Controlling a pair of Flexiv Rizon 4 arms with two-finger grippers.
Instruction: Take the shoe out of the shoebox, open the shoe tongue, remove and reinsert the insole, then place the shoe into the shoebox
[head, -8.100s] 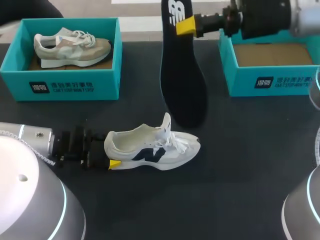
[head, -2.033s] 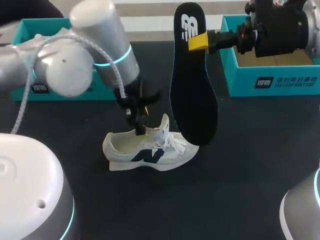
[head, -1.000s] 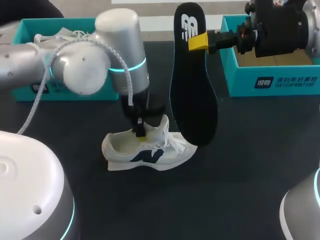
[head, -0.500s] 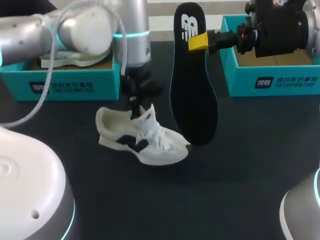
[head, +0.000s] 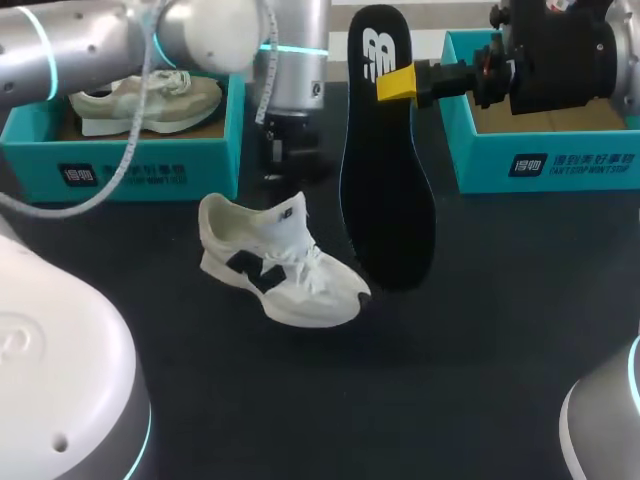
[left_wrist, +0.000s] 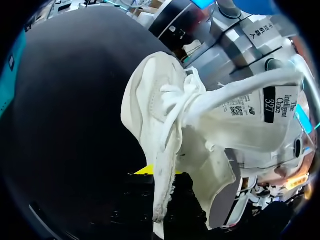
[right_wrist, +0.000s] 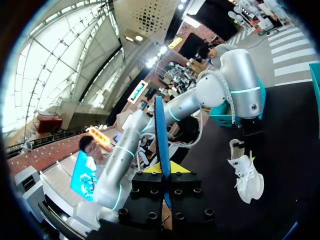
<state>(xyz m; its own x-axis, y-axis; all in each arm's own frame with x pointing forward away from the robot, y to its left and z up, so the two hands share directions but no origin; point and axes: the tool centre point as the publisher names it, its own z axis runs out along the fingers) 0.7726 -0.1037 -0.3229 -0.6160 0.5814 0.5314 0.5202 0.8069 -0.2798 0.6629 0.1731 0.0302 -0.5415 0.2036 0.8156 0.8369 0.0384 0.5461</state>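
Note:
The white shoe (head: 272, 262) with a dark side logo hangs tilted, heel raised and toe down toward the table's front. My left gripper (head: 287, 190) is shut on its tongue from above. In the left wrist view the pulled-up tongue (left_wrist: 250, 107) and laces stretch out ahead of the left gripper (left_wrist: 161, 181), one yellow tip showing. My right gripper (head: 398, 83) is shut on the black insole (head: 385, 170), which hangs upright just right of the shoe. The insole (right_wrist: 159, 132) shows edge-on between the right gripper (right_wrist: 165, 169) fingers. Behind the right gripper stands the open teal shoebox (head: 545, 160).
A second teal shoebox (head: 120, 170) at the back left holds a beige shoe (head: 150, 100). My left arm (head: 150, 30) crosses above it. From the right wrist I see the white shoe (right_wrist: 247, 175) under the left arm (right_wrist: 235, 90). Dark tabletop lies in front.
My left gripper has risen and moved toward the back with the tongue, lifting the shoe's heel and swinging its toe down to the front right. The right arm and insole have kept still.

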